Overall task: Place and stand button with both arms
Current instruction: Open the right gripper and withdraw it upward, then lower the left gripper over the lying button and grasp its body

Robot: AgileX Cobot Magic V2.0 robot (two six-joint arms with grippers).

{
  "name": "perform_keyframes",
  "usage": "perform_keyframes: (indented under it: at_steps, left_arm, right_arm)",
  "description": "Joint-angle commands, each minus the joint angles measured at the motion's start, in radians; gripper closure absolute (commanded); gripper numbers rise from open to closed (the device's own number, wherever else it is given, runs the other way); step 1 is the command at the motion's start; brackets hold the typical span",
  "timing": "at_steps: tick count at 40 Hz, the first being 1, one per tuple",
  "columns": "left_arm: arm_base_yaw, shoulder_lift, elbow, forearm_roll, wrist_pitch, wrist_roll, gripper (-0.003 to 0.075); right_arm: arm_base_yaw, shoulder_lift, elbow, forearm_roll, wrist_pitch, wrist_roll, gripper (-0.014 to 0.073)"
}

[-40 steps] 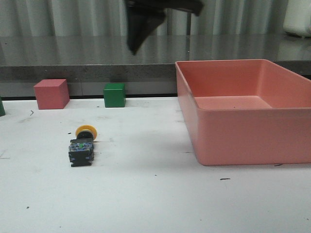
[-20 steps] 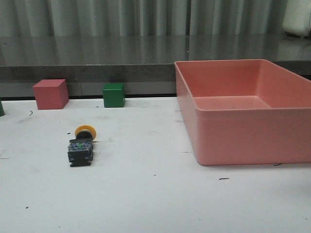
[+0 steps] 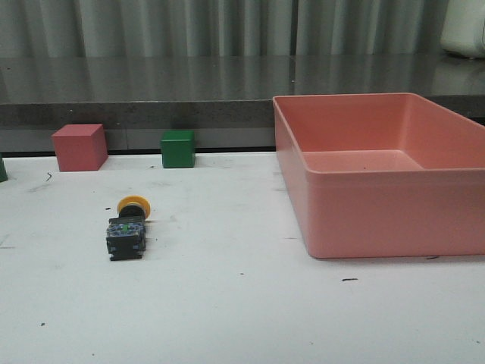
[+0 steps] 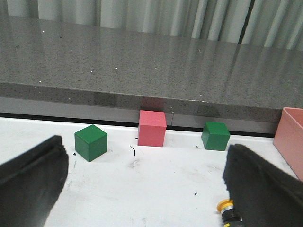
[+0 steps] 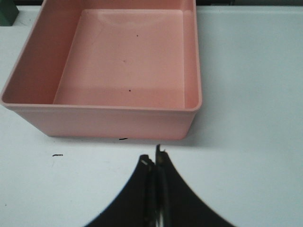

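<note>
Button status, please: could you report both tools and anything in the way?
Left tool open, right tool shut, both empty. Button on its side on the table, untouched. Nothing blocking it.

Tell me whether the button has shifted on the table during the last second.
No. The button lies on its side in the same spot, left of the pink bin and in front of the green cube.
</note>
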State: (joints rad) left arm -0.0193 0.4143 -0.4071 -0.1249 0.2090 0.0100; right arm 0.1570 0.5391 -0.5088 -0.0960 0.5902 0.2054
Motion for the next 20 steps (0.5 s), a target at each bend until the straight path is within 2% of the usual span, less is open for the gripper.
perform_keyframes:
  at_steps: [1,9,20]
  left_arm:
    - [0.003,0.014,-0.04,-0.001,-0.078,-0.01,0.008]
    - [0.003,0.014,-0.04,-0.001,-0.08,-0.01,0.008]
    - [0.001,0.051,-0.056,-0.001,-0.091,-0.01,0.008]
  right_arm:
    - [-0.007,-0.116,0.039,-0.024,-0.114,-0.009,0.0662]
    - [-0.007,-0.264,0.075,-0.024,-0.118,-0.009,0.0662]
    - [-0.007,-0.28,0.075,-0.024,-0.12,-0.009,0.0662]
